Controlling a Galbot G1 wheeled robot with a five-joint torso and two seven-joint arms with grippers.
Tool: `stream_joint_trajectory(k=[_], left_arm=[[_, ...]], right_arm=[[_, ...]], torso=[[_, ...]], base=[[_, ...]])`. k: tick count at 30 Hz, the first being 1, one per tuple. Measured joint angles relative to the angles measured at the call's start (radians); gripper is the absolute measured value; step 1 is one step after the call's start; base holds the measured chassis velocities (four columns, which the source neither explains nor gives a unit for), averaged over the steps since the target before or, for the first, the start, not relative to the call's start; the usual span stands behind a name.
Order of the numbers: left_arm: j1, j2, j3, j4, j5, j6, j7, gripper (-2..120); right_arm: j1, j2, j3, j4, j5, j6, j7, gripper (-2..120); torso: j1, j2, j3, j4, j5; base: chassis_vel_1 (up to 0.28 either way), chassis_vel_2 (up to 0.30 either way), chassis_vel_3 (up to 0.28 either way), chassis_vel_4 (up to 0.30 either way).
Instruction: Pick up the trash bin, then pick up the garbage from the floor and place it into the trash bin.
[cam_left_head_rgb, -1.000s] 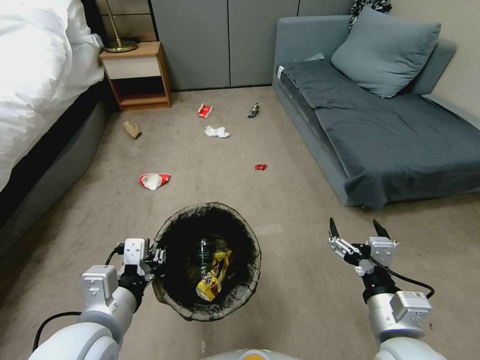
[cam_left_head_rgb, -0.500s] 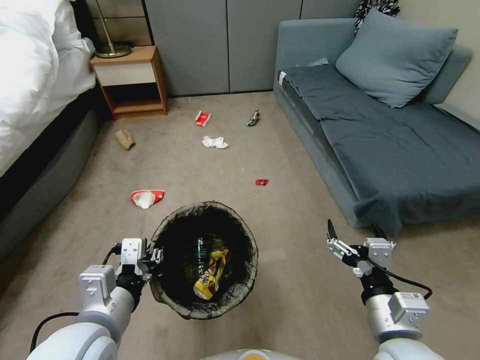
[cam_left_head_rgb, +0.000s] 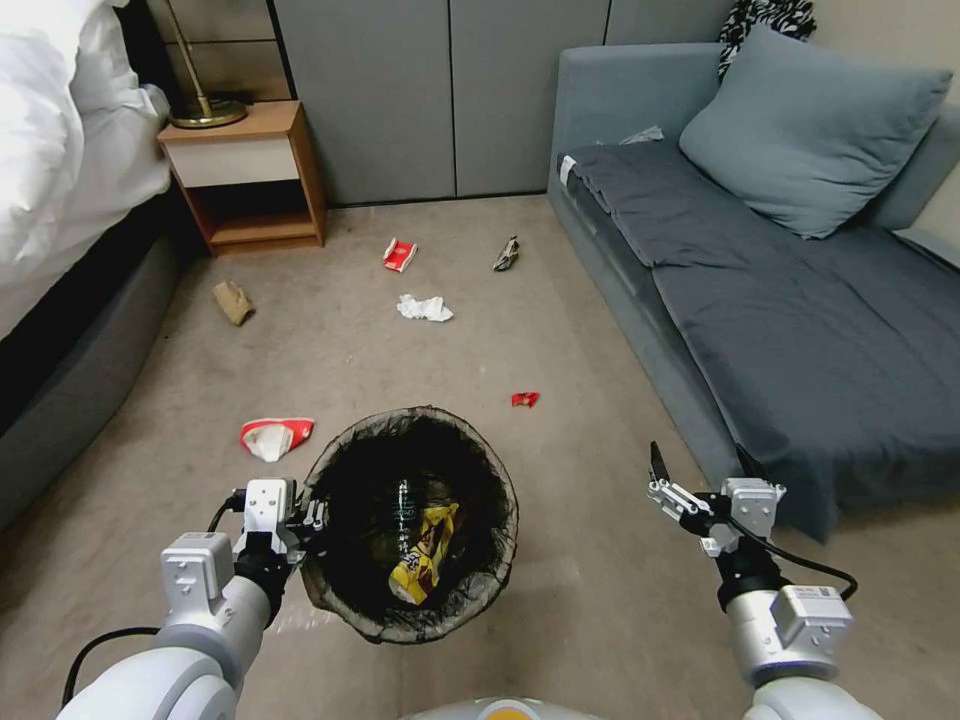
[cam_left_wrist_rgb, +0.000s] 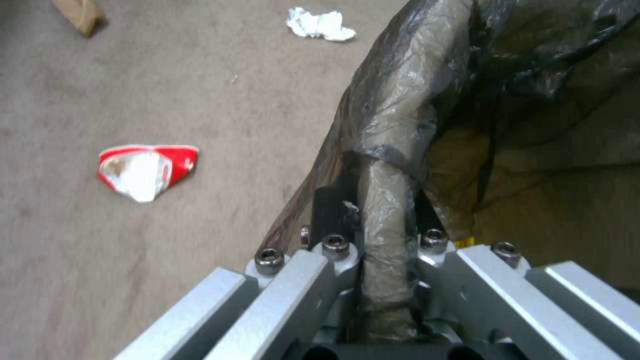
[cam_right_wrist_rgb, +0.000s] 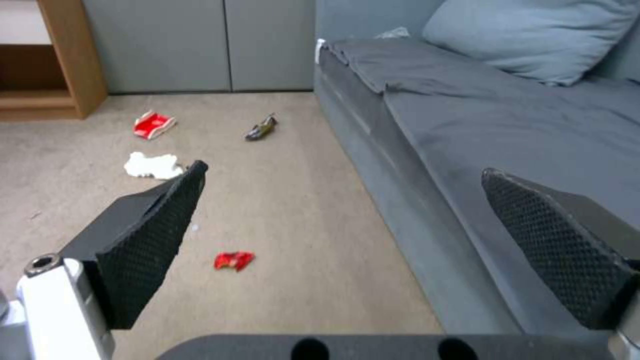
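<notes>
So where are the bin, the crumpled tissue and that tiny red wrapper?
trash bin (cam_left_head_rgb: 345, 610): head view, near rim, bag folded over.
crumpled tissue (cam_left_head_rgb: 424, 308): head view, its middle.
small red wrapper (cam_right_wrist_rgb: 233, 260): right wrist view, its middle.

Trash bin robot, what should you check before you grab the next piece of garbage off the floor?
1. Left gripper clamped on the trash bin rim: ok.
2. Right gripper open and holding nothing: ok.
3. Bin has room: ok; a bottle and a yellow wrapper lie at the bottom.
4. Garbage left on the carpet: not ok; small red wrapper, red-white carton, tissue, brown paper bag and more remain.
5. Nearest piece within the right gripper's reach: cannot tell; the small red wrapper lies ahead, apart from it.
6. Floor between the right gripper and that wrapper bare: ok.
</notes>
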Motion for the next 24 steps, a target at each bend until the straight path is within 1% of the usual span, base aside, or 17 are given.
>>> stream_joint_trajectory(k=[19, 21, 23, 24], left_arm=[[-0.005, -0.001, -0.007, 0.0, -0.002, 0.0, 0.0, 1], [-0.006, -0.001, -0.008, 0.0, -0.003, 0.0, 0.0, 1], [-0.008, -0.001, -0.008, 0.0, -0.003, 0.0, 0.0, 1], [-0.008, -0.002, -0.008, 0.0, -0.003, 0.0, -0.001, 1]], right_arm=[[0.002, -0.001, -0.013, -0.006, -0.004, 0.004, 0.0, 100], [0.002, 0.0, -0.014, -0.006, -0.004, 0.004, 0.0, 100], [0.002, 0.0, -0.014, -0.007, -0.004, 0.003, -0.002, 100], [0.001, 0.0, -0.015, -0.008, -0.004, 0.003, -0.003, 100]], torso=[[0.0, 0.0, 0.0, 0.0, 0.0001], [0.0, 0.0, 0.0, -0.0001, -0.0003], [0.0, 0.0, 0.0, 0.0, 0.0001], [0.0, 0.0, 0.0, -0.0002, -0.0005]], base=[[-0.188, 0.18, 0.185, -0.192], [-0.188, 0.191, 0.196, -0.189], [-0.186, 0.181, 0.187, -0.207], [-0.186, 0.17, 0.196, -0.207]])
